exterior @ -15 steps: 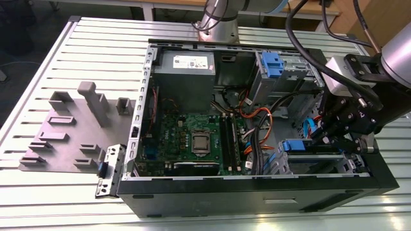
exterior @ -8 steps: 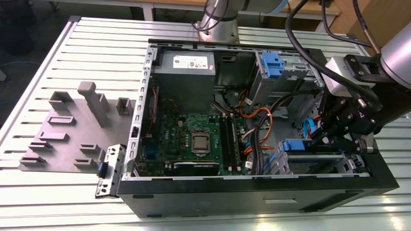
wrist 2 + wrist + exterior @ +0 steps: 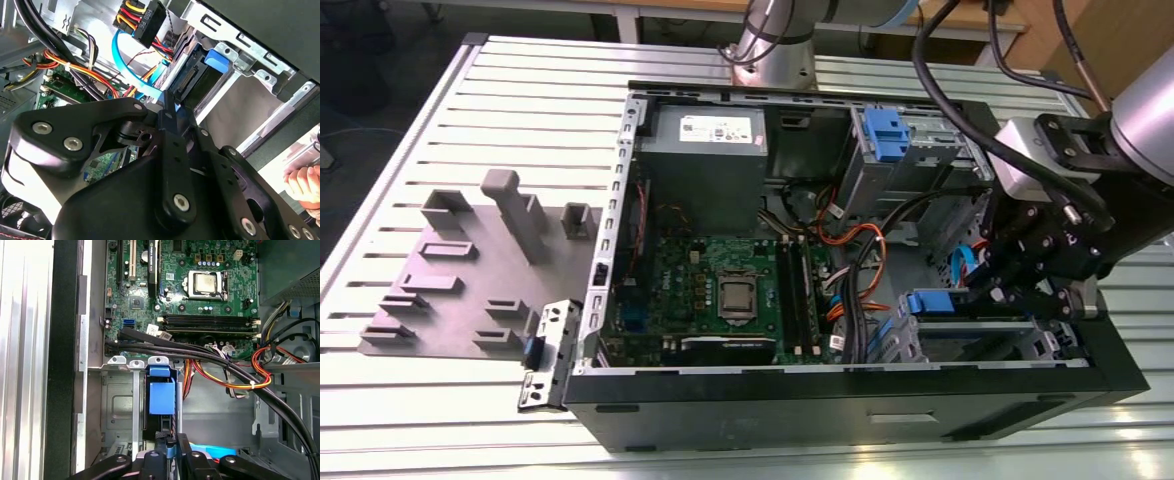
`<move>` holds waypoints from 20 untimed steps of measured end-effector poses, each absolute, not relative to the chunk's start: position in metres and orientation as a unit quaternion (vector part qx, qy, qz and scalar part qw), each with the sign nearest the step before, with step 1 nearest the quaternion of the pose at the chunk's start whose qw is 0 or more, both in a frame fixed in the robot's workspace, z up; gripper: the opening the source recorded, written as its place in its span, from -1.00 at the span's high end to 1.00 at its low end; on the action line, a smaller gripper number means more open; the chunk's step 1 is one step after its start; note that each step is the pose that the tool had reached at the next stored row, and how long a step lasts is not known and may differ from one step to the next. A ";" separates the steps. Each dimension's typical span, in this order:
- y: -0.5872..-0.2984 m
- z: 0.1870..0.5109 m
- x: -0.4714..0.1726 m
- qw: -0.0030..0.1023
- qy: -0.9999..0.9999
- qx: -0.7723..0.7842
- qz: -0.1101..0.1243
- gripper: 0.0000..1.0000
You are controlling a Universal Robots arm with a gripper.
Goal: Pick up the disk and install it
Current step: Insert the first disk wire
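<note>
Hand (image 3: 167, 450) pinching the disk (image 3: 161, 396), mostly hidden on edge inside the drive cage (image 3: 117, 405)

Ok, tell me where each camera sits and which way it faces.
Exterior view: above the table, looking down into the open computer case; arm and gripper at this view's right.
Second wrist view: behind the gripper, facing the drive cage; a person's hand at the edge.
First wrist view: above the gripper, facing the motherboard.
Both wrist views share the gripper.
</note>
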State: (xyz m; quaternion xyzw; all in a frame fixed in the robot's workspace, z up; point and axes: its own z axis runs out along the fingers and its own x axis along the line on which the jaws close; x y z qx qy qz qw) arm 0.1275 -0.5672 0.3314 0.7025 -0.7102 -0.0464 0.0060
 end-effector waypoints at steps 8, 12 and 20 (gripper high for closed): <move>-0.567 0.344 0.128 0.004 -0.710 0.703 -0.048 0.53; -0.567 0.345 0.128 0.003 -0.710 0.703 -0.048 0.53; -0.567 0.345 0.137 0.001 -0.710 0.703 -0.051 0.53</move>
